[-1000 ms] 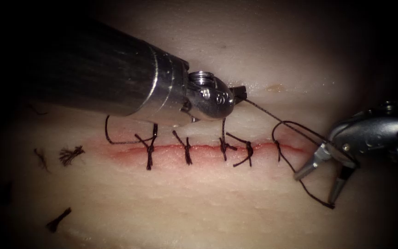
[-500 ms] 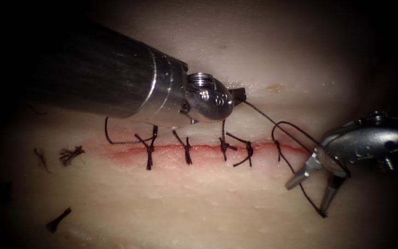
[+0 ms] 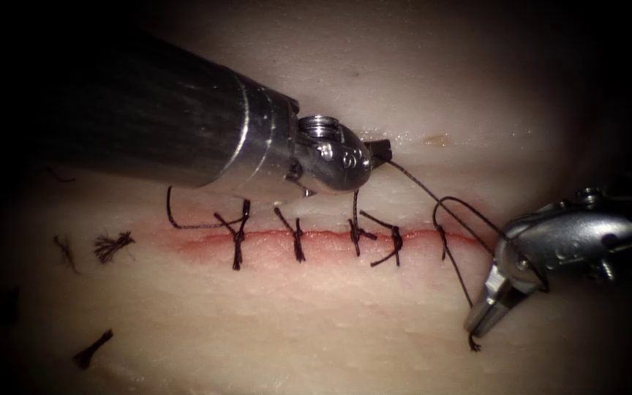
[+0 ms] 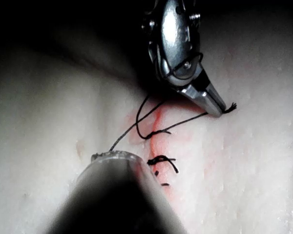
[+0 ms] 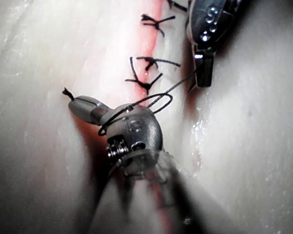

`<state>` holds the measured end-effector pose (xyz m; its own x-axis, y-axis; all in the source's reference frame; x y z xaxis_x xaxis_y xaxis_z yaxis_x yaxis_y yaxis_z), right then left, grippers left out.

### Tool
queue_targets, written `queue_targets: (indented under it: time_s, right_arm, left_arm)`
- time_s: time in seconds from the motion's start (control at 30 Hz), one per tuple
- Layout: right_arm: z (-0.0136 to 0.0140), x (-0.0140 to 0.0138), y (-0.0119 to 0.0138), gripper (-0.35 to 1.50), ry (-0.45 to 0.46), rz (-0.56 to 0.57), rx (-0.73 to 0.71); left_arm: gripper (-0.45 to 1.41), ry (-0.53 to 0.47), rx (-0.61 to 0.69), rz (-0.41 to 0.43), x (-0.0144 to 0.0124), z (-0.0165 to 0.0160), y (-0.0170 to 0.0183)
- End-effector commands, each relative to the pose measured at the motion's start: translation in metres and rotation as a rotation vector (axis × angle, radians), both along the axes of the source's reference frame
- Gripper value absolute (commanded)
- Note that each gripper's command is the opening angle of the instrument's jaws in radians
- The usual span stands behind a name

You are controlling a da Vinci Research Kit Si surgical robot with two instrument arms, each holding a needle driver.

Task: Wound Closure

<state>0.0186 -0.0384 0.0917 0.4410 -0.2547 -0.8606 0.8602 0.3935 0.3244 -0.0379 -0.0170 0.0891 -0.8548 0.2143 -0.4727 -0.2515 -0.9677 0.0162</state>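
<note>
The right tool [image 3: 486,313] lies nearest, at the right end of the cut [image 3: 330,235], jaws closed on the short free end of the thread [image 3: 453,212], whose frayed tip protrudes just past the jaw tips; a loop of thread lies around its wrist, also seen in the right wrist view [image 5: 136,105]. The cut runs across the tissue [image 3: 330,322] with knotted stitches [image 3: 298,238] along it and red fluid [image 3: 272,245] beside them. Farther back, above the cut, the left tool [image 3: 380,150] has its jaws closed on the other strand of thread. Cut thread ends [image 3: 111,245] lie at left. The needle cannot be made out.
</note>
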Motion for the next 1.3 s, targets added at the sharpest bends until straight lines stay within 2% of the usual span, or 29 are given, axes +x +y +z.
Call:
queue_targets:
  time_s: [0.03, 0.27, 0.5, 0.63, 0.77, 0.97, 1.3]
  right_arm:
    - [0.0006, 0.0009, 0.0004, -0.35, 0.001, 0.011, 0.002]
    - [-0.0006, 0.0009, 0.0048, -0.35, 0.027, 0.217, 0.094]
    - [-0.0015, 0.0005, 0.0078, -0.35, 0.050, 0.386, 0.225]
    - [-0.0015, 0.0007, 0.0086, -0.35, 0.041, 0.444, 0.272]
    - [-0.0006, 0.0013, 0.0094, -0.35, 0.009, 0.529, 0.311]
    - [0.0014, 0.0013, 0.0097, -0.35, -0.031, 0.577, 0.307]
    - [0.0069, 0.0007, 0.0092, -0.35, -0.159, 0.692, 0.266]
  left_arm:
    - [-0.45, -0.002, 0.000, 0.001, -0.0006, 0.0006, -0.0002]
    - [-0.45, -0.006, 0.003, 0.009, -0.0006, -0.0014, -0.0024]
    - [-0.45, -0.009, -0.019, 0.000, -0.0003, -0.0036, -0.0043]
    - [-0.45, -0.004, -0.032, 0.013, -0.0001, -0.0044, -0.0060]
    - [-0.45, 0.008, -0.049, 0.040, -0.0001, -0.0059, -0.0084]
    - [-0.45, 0.047, -0.083, 0.087, -0.0005, -0.0088, -0.0116]
    - [-0.45, 0.068, -0.123, 0.165, -0.0021, -0.0140, -0.0164]
